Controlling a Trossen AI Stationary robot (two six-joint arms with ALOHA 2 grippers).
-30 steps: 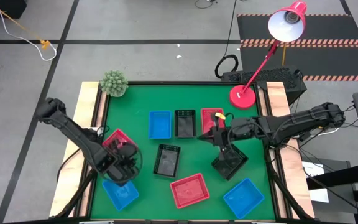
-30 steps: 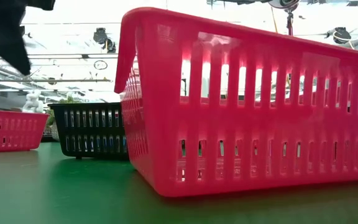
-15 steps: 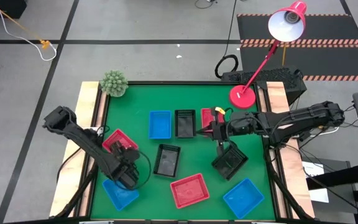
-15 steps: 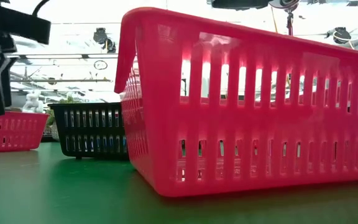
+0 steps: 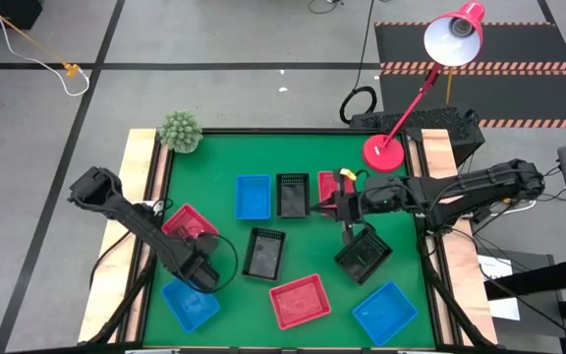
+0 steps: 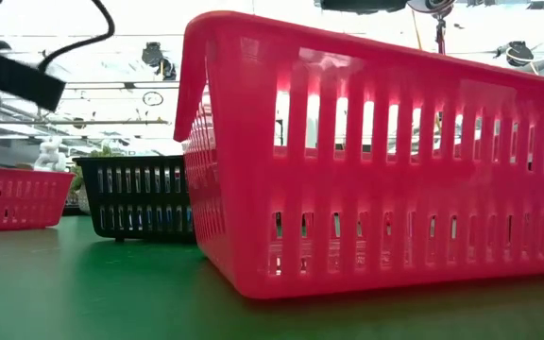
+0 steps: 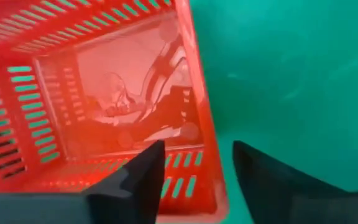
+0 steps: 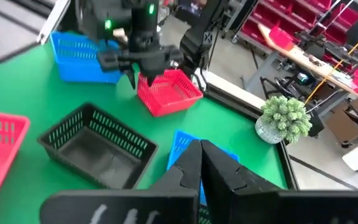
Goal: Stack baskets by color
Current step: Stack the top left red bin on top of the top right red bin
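My left gripper [image 7: 197, 152] is open and points steeply down over a red basket [image 5: 185, 222] at the table's left. One finger [image 7: 143, 174] is inside the basket and the other [image 7: 263, 177] outside its wall [image 7: 205, 168], neither plainly touching it. A blue basket [image 5: 190, 306] lies just nearer. My right gripper [image 8: 199, 158] is shut and holds nothing, up in the air over the far row: a blue [image 5: 253, 197], a black [image 5: 292, 194] and a red basket [image 5: 330, 183]. Two more black baskets [image 5: 264, 252] [image 5: 364, 254], a red one [image 5: 300, 300] and a blue one [image 5: 385, 313] rest on the green mat.
A small potted plant [image 5: 179, 131] stands at the far left corner and a red lamp's round base [image 5: 383, 152] at the far right. Wooden rails [image 5: 138, 197] edge the mat on both sides. Bare mat [image 5: 312, 251] lies between the two middle black baskets.
My left gripper has sunk toward the left red basket and tipped more steeply downward, ending with its fingers astride the basket's wall. The baskets have stayed where they were.
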